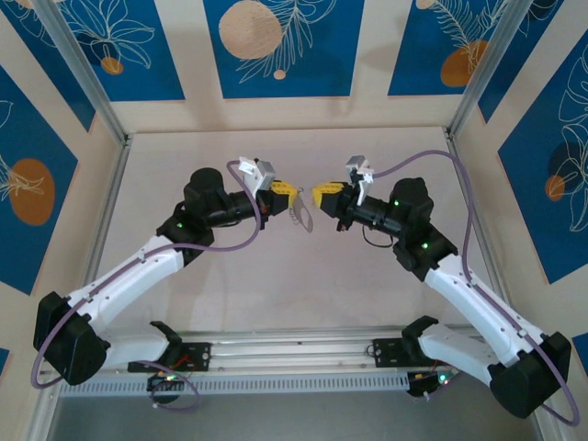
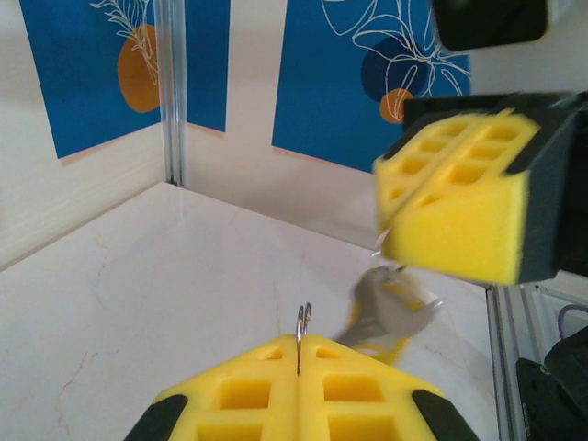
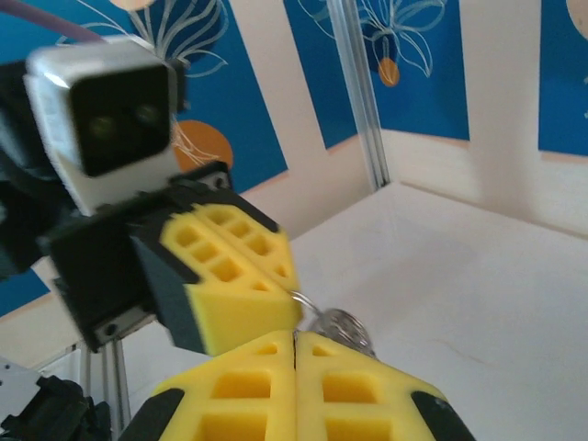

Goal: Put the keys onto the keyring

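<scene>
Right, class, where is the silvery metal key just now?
In the left wrist view the silvery metal key hangs in mid-air, just under the right gripper's yellow foam fingers and beside the thin wire ring pinched in the left fingers.

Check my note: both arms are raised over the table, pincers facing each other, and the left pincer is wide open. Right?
No. The left pincer is shut, not wide open: the left wrist view shows its yellow pads pressed together on a thin metal ring. The rest stands: both arms are raised over the table, the left pincer facing the right pincer.
</scene>
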Tool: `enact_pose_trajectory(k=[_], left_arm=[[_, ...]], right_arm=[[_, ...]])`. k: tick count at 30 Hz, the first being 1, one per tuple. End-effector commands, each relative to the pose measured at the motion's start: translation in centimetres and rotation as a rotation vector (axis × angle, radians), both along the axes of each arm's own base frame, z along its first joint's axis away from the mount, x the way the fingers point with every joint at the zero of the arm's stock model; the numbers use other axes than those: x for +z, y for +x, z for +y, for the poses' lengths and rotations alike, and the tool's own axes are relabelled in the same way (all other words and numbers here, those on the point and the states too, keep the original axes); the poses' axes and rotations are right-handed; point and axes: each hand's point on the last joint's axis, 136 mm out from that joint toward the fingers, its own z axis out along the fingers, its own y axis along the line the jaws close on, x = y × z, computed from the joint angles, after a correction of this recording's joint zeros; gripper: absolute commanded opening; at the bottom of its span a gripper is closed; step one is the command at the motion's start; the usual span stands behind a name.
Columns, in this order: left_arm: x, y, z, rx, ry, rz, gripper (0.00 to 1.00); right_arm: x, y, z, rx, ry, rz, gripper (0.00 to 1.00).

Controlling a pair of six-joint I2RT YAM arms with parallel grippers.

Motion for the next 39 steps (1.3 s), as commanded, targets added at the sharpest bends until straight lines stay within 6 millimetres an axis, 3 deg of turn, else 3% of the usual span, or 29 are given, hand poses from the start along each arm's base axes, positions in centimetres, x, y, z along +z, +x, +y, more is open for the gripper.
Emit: enact_pose_trajectory(k=[1,17,39], left_arm=[[2.5,-1.2,-0.2,-0.039,-0.041,-0.068,0.00],[2.8,-1.6,-1.6,-0.094,-0.032,-0.063,0.00],[2.3,-2.4,-2.2,-0.135,-0.012,-0.058,0.00]], right_arm=[[1.4,-1.3,0.0,0.041,0.029,-0.044,0.00],[1.5,-0.2,1.5,0.054,0.014,-0.047,0.00],[0.8,1.3,0.9,-0.005,0.002,-0.032,0.00]])
